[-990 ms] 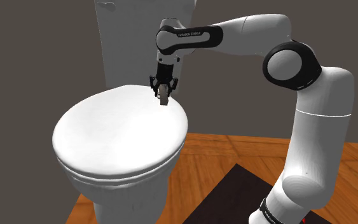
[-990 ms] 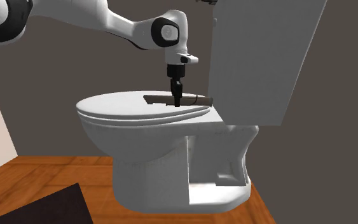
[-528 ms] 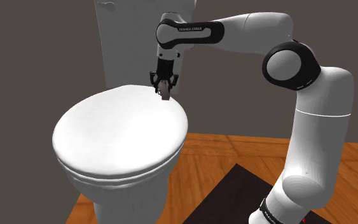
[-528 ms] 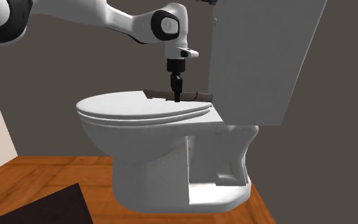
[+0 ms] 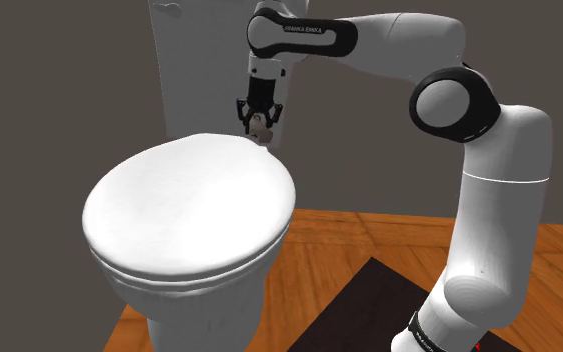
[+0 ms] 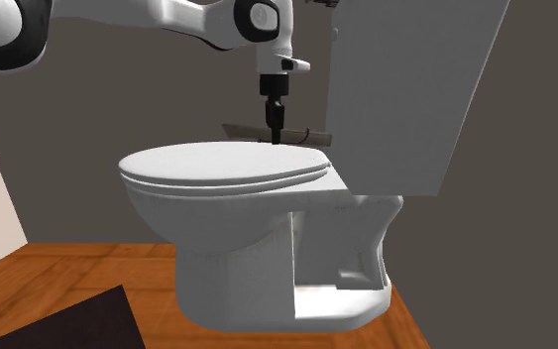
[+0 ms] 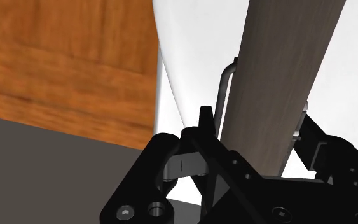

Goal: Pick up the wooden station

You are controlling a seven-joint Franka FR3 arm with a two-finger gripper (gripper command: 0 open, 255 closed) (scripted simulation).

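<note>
Your gripper (image 6: 276, 136) is clamped on the wooden board (image 6: 240, 130). Board's hanging just above the toilet lid (image 6: 197, 167), not touching.

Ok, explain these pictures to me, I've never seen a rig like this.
The machine is a white robot arm ending in a black two-finger gripper. One picture looks down from beside the arm, one looks at the toilet from its side, and one comes from a camera on the hand itself. The surface below is the toilet's closed white lid, with the tank behind it. The gripper is shut on a brown wooden slab, held in the air just above the lid.
</note>
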